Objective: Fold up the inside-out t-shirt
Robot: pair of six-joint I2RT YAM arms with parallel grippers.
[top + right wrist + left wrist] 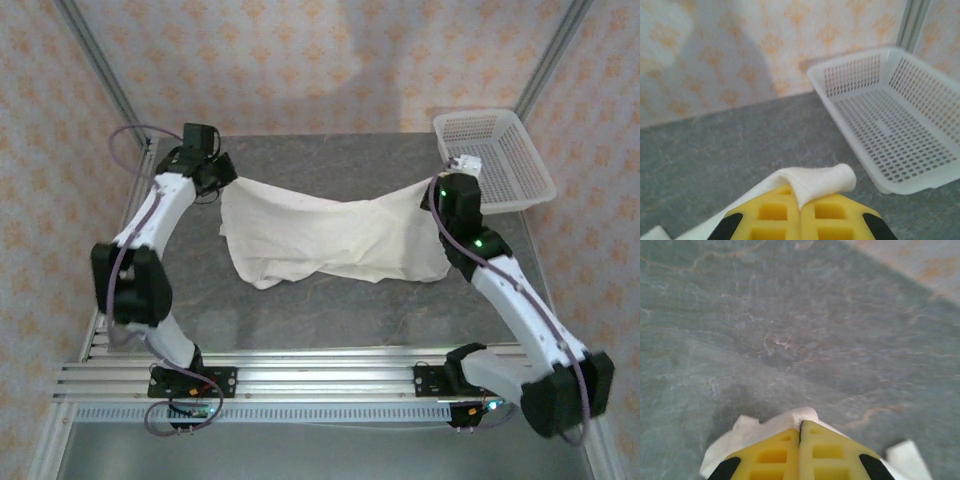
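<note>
Left gripper (218,183) (800,423): yellow pads pressed together, pinching one corner of the plain cream cotton t-shirt (330,235) (746,428); well apart from the basket.
Left arm: elbow bent outward, forearm reaching away from its base.
Right gripper (441,192) (800,198): pads together on the opposite shirt corner, a stitched hem (816,179) folded over them; just beside the basket.
Right arm: elbow bent outward, wrist raised near the basket.
T-shirt: strung between both grippers, top edge sagging, lower part wrinkled on the grey marbled tabletop (330,160) (790,315) (715,145).
Basket (478,114) (910,186): white perforated plastic, rectangular; its floor shows bare.
Count: two arms, two grippers, one t-shirt, one basket.
</note>
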